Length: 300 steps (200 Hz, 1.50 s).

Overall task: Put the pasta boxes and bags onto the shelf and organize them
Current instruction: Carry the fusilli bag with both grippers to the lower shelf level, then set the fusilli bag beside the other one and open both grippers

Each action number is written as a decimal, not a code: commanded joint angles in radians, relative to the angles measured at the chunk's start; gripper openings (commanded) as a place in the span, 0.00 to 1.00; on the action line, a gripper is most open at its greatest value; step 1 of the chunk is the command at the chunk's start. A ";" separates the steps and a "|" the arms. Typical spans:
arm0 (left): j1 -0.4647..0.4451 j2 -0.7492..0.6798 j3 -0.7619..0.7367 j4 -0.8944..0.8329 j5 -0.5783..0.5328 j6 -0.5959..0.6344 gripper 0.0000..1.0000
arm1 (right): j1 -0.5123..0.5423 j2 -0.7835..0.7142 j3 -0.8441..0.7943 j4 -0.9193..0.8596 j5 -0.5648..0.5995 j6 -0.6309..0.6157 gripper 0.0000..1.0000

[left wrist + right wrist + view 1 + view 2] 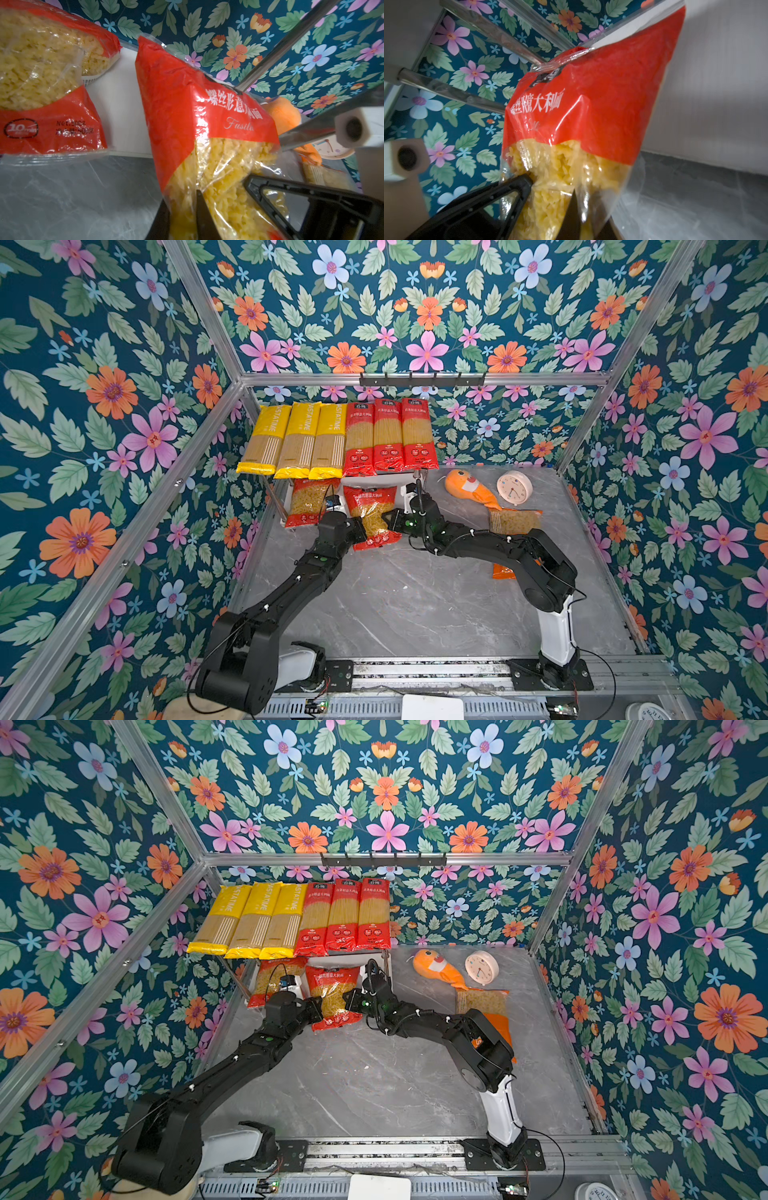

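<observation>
Left gripper [360,532] is pinching the red fusilli bag [372,518] at its 9 o'clock edge, jaws narrowed onto the film. Right gripper [391,519] is clamping the 3 o'clock edge, nearly closed, probably sharing the load so the floppy bag is not sagging. The bag is pointing toward 12 o'clock at the shelf [122,104], aimed for the lower board beside the other red bag [311,506]; an orange bag [515,522] is lying on the table at 3 o'clock.
</observation>
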 commanded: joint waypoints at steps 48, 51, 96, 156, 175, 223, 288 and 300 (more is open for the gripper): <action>0.084 0.210 0.151 0.084 -0.020 0.090 0.02 | -0.001 0.163 0.237 0.011 0.137 -0.113 0.23; 0.086 0.218 0.159 0.085 -0.019 0.091 0.02 | -0.001 0.168 0.246 0.004 0.140 -0.118 0.25; 0.117 0.301 0.221 0.082 -0.028 0.098 0.00 | -0.010 0.168 0.236 -0.051 0.133 -0.144 0.43; 0.143 0.393 0.348 0.028 -0.055 0.153 0.00 | -0.010 0.078 0.071 -0.050 0.094 -0.138 0.50; 0.148 0.412 0.383 0.006 -0.046 0.164 0.02 | -0.010 0.086 0.065 -0.046 0.081 -0.127 0.50; 0.148 0.372 0.365 -0.031 -0.081 0.166 0.19 | -0.010 0.158 0.182 -0.102 0.053 -0.127 0.51; 0.150 0.307 0.351 -0.080 -0.127 0.166 0.53 | -0.002 0.266 0.342 -0.187 0.020 -0.131 0.53; 0.150 0.299 0.344 -0.101 -0.124 0.158 0.54 | 0.003 0.270 0.349 -0.190 0.018 -0.130 0.52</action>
